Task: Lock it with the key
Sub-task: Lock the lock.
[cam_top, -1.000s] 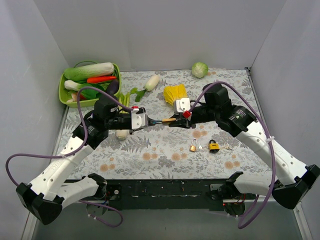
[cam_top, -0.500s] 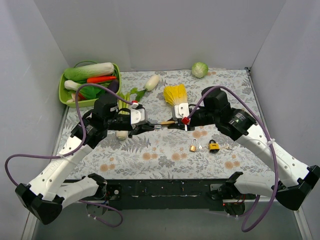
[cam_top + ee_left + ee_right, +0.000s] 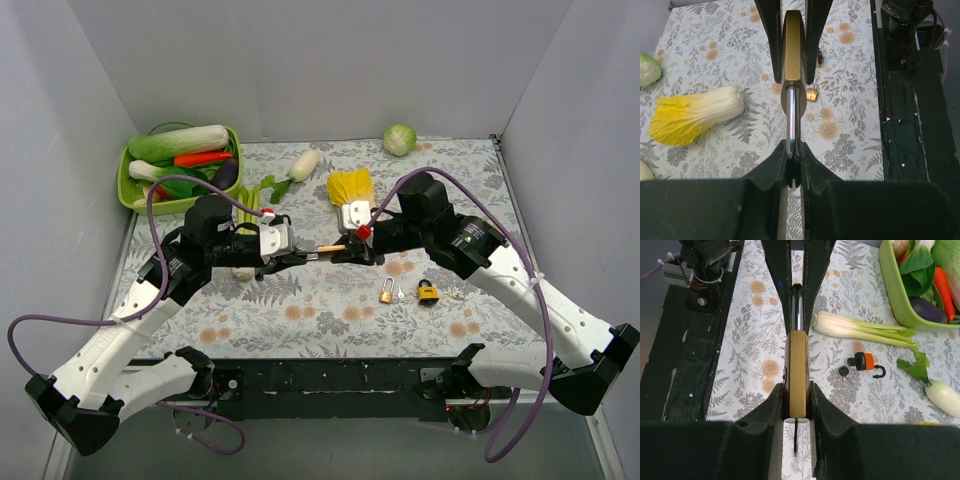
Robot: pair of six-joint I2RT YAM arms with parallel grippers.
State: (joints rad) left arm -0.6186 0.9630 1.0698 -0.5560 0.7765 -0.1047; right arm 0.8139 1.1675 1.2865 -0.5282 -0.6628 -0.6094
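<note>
Top external view: brass padlock (image 3: 333, 247) held above the bench (image 3: 320, 310), mid-centre; shackle (image 3: 793, 112) clamped in the jaws of the left gripper (image 3: 308, 254), body in those of the right gripper (image 3: 352, 243). Key discerned in it; locking judged outstanding.

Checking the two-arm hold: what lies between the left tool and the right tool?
A brass padlock spans it: left tool clamps the shackle, right tool the body, clearest in both wrist views.
</note>
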